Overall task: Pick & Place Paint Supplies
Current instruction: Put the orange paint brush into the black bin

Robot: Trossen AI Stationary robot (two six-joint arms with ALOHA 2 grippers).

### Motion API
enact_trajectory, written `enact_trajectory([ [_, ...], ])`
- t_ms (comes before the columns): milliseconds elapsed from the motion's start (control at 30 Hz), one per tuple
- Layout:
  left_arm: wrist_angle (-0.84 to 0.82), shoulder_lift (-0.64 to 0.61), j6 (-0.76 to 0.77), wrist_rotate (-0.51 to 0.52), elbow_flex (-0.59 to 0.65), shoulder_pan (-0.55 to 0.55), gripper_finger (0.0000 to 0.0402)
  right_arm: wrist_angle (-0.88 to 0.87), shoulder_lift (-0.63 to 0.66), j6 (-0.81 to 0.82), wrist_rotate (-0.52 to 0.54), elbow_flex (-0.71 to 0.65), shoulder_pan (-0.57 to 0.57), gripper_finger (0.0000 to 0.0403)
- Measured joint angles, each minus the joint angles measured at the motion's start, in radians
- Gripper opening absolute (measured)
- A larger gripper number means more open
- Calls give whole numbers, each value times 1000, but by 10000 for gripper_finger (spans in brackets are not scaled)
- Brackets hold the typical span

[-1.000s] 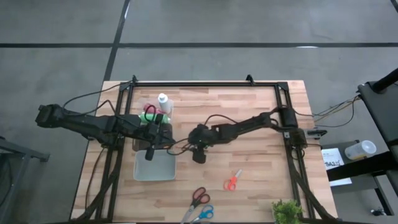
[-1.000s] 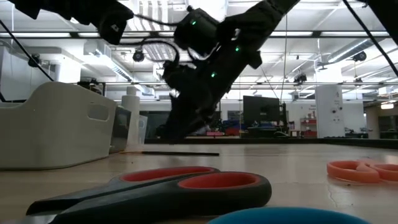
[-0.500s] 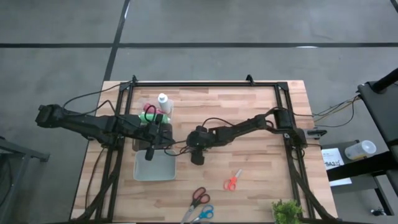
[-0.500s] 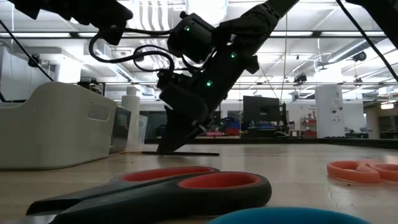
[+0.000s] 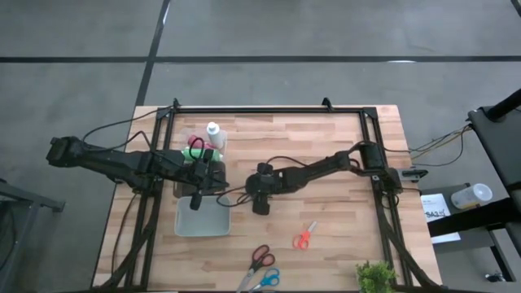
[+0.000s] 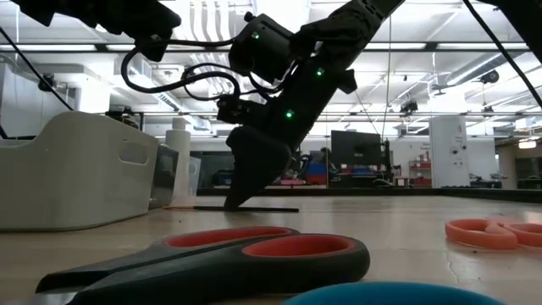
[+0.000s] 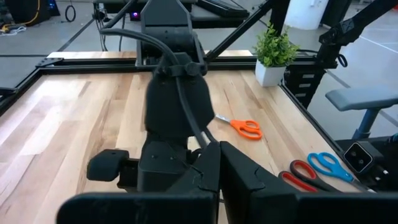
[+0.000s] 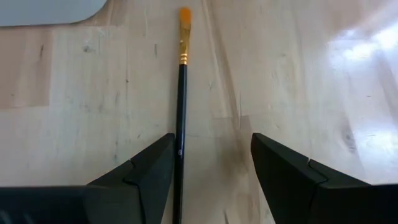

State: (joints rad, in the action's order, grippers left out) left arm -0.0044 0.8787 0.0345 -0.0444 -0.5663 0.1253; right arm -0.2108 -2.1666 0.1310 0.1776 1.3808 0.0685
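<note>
The whole tabletop (image 5: 326, 155) is seen straight down from high above. It is viewed level from its surface, red scissors (image 6: 229, 258) close up. The same scissors (image 7: 308, 180) are caught from the left wrist; the right wrist is aimed down, near the wood.

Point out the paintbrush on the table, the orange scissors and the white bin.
paintbrush (image 8: 181, 93): right wrist view, on the dark handle, below the gold ferrule.
orange scissors (image 7: 244, 127): left wrist view, on the orange handles.
white bin (image 5: 186, 227): high view, on the near-left part of its rim.
</note>
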Motion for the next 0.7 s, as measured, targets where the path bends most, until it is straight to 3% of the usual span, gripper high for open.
enact_trajectory([
  [167, 0, 0, 0, 0, 0, 0, 7, 1, -1, 0, -89, -1, -2, 164],
  [500, 0, 0, 0, 0, 0, 0, 7, -1, -1, 21, -99, -3, -3, 25],
  [700, 0, 0, 0, 0, 0, 0, 7, -2, -1, 40, -101, -3, -3, 14],
])
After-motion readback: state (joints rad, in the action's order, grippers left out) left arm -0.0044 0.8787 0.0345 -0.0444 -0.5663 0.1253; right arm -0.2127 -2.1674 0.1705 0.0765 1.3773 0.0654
